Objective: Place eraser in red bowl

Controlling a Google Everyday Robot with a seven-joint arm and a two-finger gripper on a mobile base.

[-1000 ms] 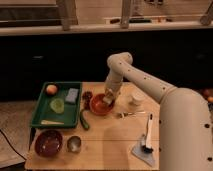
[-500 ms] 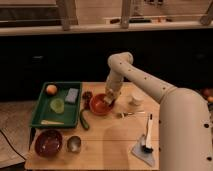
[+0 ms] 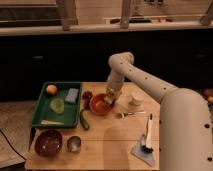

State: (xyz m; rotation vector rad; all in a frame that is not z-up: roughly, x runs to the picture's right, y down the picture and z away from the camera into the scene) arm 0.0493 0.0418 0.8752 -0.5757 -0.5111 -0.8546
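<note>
The red bowl (image 3: 99, 105) sits on the wooden table, just right of the green tray. My gripper (image 3: 110, 98) hangs over the bowl's right side, with the arm reaching down from the upper right. A small pale patch (image 3: 98, 102) shows inside the bowl beside the gripper; it may be the eraser, but I cannot tell for sure.
The green tray (image 3: 40, 117) holds an orange fruit (image 3: 51, 89), a light blue pad (image 3: 72, 95) and a green round piece (image 3: 57, 105). A maroon bowl (image 3: 48, 142) and a metal cup (image 3: 74, 144) stand front left. A white cup (image 3: 136, 98), a utensil (image 3: 130, 114) and a brush on a cloth (image 3: 147, 139) lie to the right.
</note>
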